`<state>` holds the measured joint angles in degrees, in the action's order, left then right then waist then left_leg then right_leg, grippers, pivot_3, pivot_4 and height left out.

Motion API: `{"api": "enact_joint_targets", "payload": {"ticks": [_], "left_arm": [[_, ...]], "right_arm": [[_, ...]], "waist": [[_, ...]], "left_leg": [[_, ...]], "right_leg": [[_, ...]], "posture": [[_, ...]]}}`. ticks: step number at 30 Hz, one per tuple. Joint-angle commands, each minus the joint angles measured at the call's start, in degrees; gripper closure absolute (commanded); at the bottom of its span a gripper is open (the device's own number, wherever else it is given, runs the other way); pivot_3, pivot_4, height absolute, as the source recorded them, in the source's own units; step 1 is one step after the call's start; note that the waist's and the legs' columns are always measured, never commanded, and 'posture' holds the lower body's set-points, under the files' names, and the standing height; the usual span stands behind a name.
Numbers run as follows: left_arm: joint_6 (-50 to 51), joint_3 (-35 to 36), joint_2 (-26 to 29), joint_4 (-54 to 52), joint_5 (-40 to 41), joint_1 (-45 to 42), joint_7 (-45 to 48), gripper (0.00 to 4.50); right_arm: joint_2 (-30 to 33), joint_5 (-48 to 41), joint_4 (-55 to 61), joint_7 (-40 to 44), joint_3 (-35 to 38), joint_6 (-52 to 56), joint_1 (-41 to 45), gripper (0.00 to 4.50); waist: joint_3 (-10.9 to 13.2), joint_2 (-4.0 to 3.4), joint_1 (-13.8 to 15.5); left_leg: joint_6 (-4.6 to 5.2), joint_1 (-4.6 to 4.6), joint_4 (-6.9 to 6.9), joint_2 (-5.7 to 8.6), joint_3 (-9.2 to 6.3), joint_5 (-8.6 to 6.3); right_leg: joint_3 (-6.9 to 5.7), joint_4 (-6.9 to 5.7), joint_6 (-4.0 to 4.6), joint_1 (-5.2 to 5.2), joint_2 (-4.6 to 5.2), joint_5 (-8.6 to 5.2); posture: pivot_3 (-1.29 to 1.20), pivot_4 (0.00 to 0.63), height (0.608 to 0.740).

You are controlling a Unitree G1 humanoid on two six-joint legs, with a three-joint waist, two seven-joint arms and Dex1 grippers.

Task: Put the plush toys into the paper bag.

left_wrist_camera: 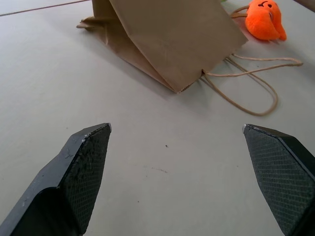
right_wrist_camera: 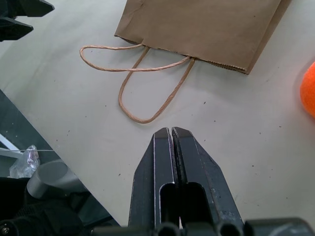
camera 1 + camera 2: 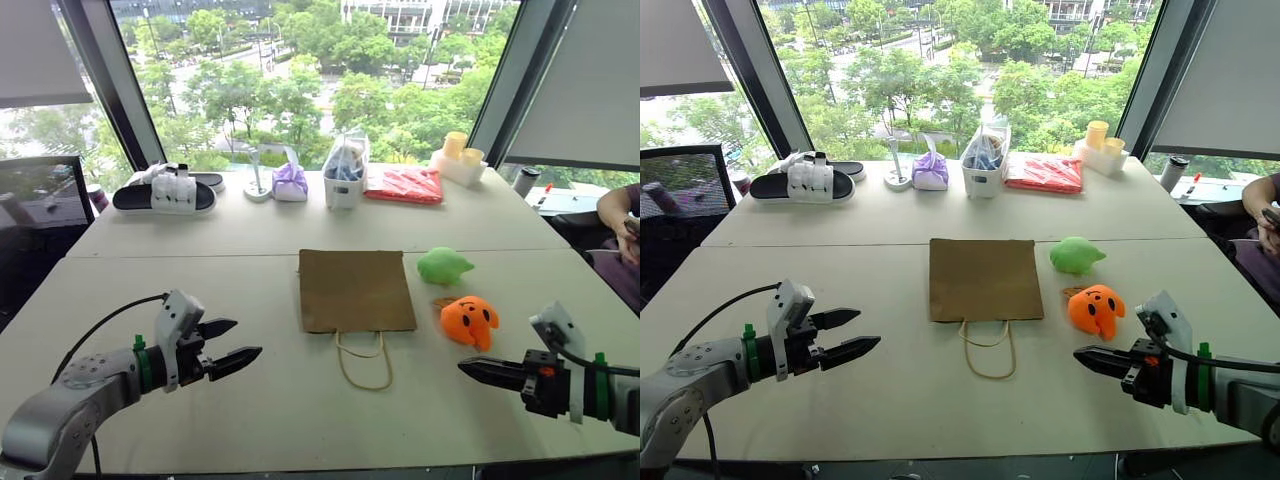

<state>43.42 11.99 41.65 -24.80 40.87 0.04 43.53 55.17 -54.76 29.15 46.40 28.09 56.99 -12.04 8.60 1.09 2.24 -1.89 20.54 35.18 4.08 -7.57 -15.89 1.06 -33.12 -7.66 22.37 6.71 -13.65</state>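
Plush toys (image 3: 470,321) untouched, left hand (image 3: 238,345) spread empty, right hand (image 3: 470,369) closed

Bright daylight through the windows (image 3: 300,80) behind the desk (image 3: 200,270); its surface evenly lit, shadows soft and faint. Head views bow at edges. Focus sharp, no motion blur.

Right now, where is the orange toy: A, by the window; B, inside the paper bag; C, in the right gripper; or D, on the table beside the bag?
D: the orange toy lies on the table just right of the flat paper bag, untouched.
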Motion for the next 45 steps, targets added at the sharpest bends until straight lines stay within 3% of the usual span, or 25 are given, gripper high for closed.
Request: {"api": "enact_joint_targets", "payload": {"ticks": [1,9,25,31,34,39,45], "left_arm": [[-0.35,1.09,-0.19,-0.87,0.92,0.07,0.03,0.10],[-0.77,2.27,-1.81,-0.85,1.75,-0.40,-1.08,0.10],[-5.45,0.90,1.26,3.28,-2.94,-3.14,2.78,0.10],[-12.87,-7.28,4.60,9.16,-9.86,-13.75,11.40,0.10],[-20.93,-15.10,4.09,12.97,-16.24,-19.75,17.68,0.10],[-34.92,-27.73,-3.36,22.36,-25.19,-28.86,25.94,0.10],[-42.73,-33.14,-12.88,31.85,-29.34,-34.11,28.39,0.10]], "right_arm": [[-0.04,0.45,0.11,0.44,-0.17,-1.28,1.48,4.50],[-0.38,1.44,-0.63,0.51,-1.58,-1.61,2.80,4.50],[-1.99,2.13,-0.74,-1.92,-3.86,-1.40,5.03,4.50],[-2.93,2.36,0.02,-2.42,-3.83,-1.71,3.78,4.50],[-3.71,2.69,-0.13,-2.93,-4.07,-2.21,3.62,4.50],[-5.28,3.97,0.14,-4.17,-5.78,-3.19,3.76,4.50],[-7.22,5.00,1.18,-5.91,-7.01,-4.16,3.22,4.50]], "waist": [[0.00,0.00,0.00],[-0.01,0.02,0.01],[-0.08,0.13,0.08],[-0.11,0.19,0.14],[-0.11,0.19,0.05],[-0.12,0.19,0.07],[-0.15,0.24,0.04]], "left_leg": [[0.00,0.00,0.00,0.00,0.00,0.00],[0.00,0.00,-0.01,0.00,-0.01,0.00],[0.00,-0.04,0.00,0.00,-0.02,0.00],[0.00,-0.01,0.02,0.04,-0.05,0.00],[0.00,-0.01,-0.01,0.05,0.03,0.00],[0.01,-0.03,-0.02,0.08,0.06,0.00],[0.02,-0.04,-0.02,0.08,0.01,0.00]], "right_leg": [[0.00,0.00,0.00,0.00,0.00,0.00],[0.00,0.00,0.00,0.00,0.00,0.00],[-0.01,0.02,0.01,-0.05,0.00,0.00],[-0.05,0.04,0.01,-0.08,-0.01,0.00],[0.00,0.06,0.01,-0.05,0.03,0.01],[0.00,0.07,0.00,-0.08,0.01,0.01],[-0.02,0.06,-0.07,-0.07,-0.02,0.05]], "posture": [[0.00,0.150,0.740],[0.00,0.150,0.740],[0.00,0.150,0.740],[0.00,0.150,0.740],[0.00,0.150,0.740],[0.00,0.150,0.740],[0.00,0.150,0.740]]}}
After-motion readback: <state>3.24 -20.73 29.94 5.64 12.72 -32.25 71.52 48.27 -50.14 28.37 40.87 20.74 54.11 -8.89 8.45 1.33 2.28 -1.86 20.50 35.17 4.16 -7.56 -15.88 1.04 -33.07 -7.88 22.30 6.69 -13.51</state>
